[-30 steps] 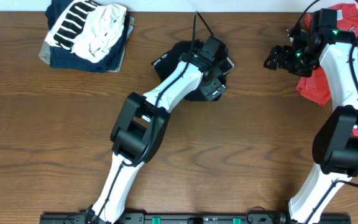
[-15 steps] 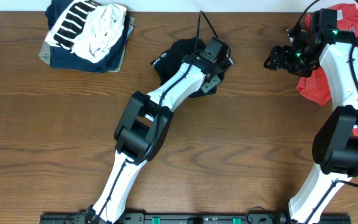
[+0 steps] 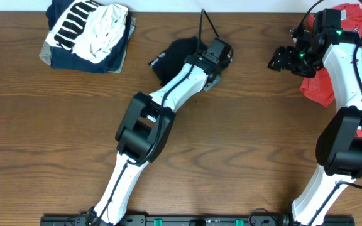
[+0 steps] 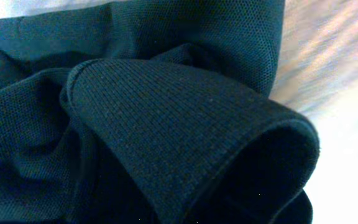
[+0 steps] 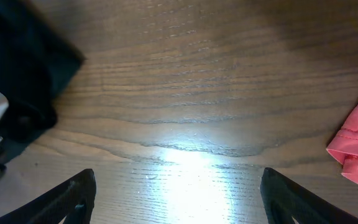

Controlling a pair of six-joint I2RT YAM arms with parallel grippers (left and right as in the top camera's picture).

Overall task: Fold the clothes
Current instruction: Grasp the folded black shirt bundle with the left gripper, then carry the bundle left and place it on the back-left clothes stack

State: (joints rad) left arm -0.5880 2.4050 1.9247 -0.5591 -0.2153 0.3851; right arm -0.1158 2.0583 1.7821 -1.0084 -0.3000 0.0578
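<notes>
Stack of other garments (image 3: pixel 88 34) at far-left corner of worktop (image 3: pixel 55 144), well apart from your arms. Black garment (image 3: pixel 176 53) bunched mid-rear. Your left arm (image 3: pixel 175 88) stretched out over it, left pincer (image 3: pixel 211 74) buried in fabric: cannot tell its spread. Coral-red T-shirt (image 3: pixel 319 88) heaped far right, under right arm (image 3: pixel 351 75). Right pincer (image 5: pixel 179 199) spread wide, empty, over bare wood between both garments.

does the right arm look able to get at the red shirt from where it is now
Likely yes. The right gripper hangs open over the table, holding nothing, and the red shirt lies right beside it, partly under that arm. Nothing stands between them.
</notes>
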